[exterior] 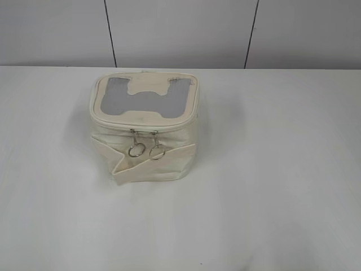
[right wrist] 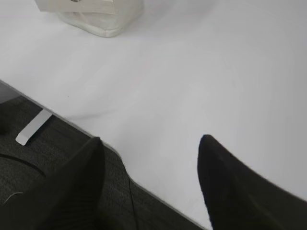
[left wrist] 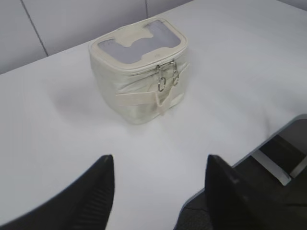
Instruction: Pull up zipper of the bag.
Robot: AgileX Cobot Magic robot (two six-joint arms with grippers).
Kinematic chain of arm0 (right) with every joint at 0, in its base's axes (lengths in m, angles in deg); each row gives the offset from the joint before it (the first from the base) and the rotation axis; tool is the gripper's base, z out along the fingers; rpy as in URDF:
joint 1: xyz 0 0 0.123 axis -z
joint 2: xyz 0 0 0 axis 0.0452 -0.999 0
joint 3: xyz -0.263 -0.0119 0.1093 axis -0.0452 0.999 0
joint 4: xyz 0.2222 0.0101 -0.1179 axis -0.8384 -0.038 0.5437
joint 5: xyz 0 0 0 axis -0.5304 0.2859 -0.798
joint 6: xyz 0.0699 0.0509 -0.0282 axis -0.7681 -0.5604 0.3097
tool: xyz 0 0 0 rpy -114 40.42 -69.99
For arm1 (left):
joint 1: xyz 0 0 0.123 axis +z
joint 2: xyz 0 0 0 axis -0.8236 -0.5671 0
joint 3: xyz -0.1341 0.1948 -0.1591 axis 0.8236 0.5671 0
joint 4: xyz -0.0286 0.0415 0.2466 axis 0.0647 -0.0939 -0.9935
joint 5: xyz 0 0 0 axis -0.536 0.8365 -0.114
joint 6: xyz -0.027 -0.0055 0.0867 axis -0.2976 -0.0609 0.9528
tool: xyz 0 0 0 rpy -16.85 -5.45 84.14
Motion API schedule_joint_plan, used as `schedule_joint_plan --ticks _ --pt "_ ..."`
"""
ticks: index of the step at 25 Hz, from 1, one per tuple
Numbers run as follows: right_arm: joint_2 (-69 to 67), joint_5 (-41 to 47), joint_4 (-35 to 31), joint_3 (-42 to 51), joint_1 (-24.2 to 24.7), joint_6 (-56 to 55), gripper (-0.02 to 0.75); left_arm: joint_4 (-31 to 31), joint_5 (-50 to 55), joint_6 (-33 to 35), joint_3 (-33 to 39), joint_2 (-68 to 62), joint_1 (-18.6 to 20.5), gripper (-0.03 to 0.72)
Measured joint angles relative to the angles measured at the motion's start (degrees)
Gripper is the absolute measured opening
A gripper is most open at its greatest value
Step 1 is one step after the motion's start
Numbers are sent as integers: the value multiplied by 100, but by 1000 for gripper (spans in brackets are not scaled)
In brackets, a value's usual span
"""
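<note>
The bag [exterior: 144, 132] is a small boxy cream bag with a grey H-shaped panel on its lid, standing on the white table [exterior: 271, 186]. The zipper [exterior: 144, 131] runs round the lid edge; its two silver sliders with ring pulls hang side by side at the front. A flat cream strap crosses the front. The bag also shows in the left wrist view [left wrist: 139, 72], and its lower corner in the right wrist view [right wrist: 96, 14]. My left gripper [left wrist: 158, 165] is open and empty, well short of the bag. My right gripper [right wrist: 149, 146] is open and empty at the table's front edge. Neither gripper shows in the exterior view.
The table's front edge [right wrist: 72, 124] crosses the right wrist view, with dark floor [right wrist: 29, 163] below. The same edge [left wrist: 268, 139] shows at the right of the left wrist view. A panelled grey wall [exterior: 180, 31] stands behind the table.
</note>
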Motion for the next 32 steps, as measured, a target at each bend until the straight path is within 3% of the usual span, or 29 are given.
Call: schedule_joint_plan --ticks 3,8,21,23,29,32 --pt "0 -405 -27 146 0 5 486 -396 188 -476 315 339 60 425" --pt "0 -501 -41 186 0 5 486 -804 -275 -688 653 345 287 336" --pt "0 -520 -43 186 95 0 486 -869 -690 -776 790 345 471 315" --pt "0 -520 -49 186 518 0 486 -869 -690 -776 790 345 599 314" --pt "0 -526 -54 186 2436 0 486 -869 -690 -776 790 345 1258 298" --pt "0 -526 -54 186 2909 0 486 -869 -690 -776 790 345 1405 283"
